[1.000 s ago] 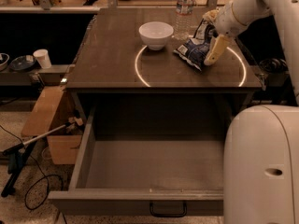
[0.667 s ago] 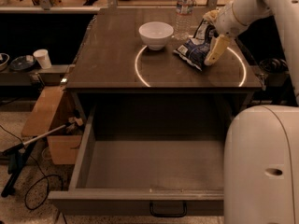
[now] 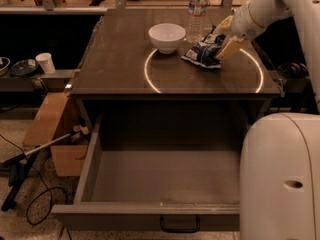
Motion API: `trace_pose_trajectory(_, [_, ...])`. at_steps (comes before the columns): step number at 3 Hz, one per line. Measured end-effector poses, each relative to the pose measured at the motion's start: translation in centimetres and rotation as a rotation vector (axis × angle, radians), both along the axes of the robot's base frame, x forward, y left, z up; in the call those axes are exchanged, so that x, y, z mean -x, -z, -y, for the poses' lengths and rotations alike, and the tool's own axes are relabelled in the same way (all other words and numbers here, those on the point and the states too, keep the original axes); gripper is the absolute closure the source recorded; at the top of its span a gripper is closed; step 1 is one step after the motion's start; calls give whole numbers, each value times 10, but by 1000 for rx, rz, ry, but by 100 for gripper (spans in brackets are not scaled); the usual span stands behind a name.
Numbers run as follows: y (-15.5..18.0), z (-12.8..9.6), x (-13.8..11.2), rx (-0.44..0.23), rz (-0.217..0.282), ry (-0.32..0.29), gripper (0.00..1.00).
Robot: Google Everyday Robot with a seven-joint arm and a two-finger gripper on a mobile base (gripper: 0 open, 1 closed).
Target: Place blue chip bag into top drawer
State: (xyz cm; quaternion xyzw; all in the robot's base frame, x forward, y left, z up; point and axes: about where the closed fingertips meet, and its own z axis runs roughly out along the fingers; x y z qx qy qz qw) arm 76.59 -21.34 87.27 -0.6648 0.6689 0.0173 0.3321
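The blue chip bag (image 3: 201, 53) lies crumpled on the dark tabletop (image 3: 120, 69), right of the white bowl (image 3: 167, 36). My gripper (image 3: 223, 40) comes in from the upper right and is closing on the bag's right end, with one cream finger (image 3: 228, 47) against its right side. The bag still rests on the table. The top drawer (image 3: 160, 179) is pulled wide open below the table's front edge. Its flat grey floor is bare and its black handle (image 3: 179, 226) is at the front.
A clear water bottle (image 3: 198, 9) stands just behind the bag. My white robot body (image 3: 280, 179) covers the drawer's right side. A cardboard box (image 3: 55, 134) and cables lie on the floor at left, and a paper cup (image 3: 46, 62) stands on a low shelf.
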Motion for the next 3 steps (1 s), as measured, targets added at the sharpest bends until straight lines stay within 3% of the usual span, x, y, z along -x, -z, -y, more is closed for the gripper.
trace_pose_trajectory(2, [1, -1, 0, -2, -1, 0, 100])
trace_pose_trajectory(3, [-5, -4, 0, -10, -6, 8, 100])
